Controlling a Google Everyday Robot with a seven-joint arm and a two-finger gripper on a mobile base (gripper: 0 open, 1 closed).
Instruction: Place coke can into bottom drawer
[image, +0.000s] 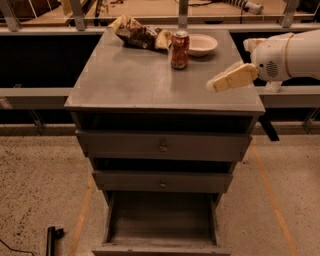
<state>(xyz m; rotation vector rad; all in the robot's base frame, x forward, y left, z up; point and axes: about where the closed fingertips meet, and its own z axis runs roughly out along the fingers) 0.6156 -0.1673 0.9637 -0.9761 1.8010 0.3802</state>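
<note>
No legible txt, brand or no. anywhere. Coke can (180, 49): white marks on red side, can't be read. Snack bag (141, 36) behind it: print too blurred to make out. Gripper (233, 78): no markings legible; hangs over right part of cabinet top (135, 80), to right of can and nearer cam, apart from it.

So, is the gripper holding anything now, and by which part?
Nothing is held. The gripper hovers over the cabinet top, apart from the coke can.
</note>
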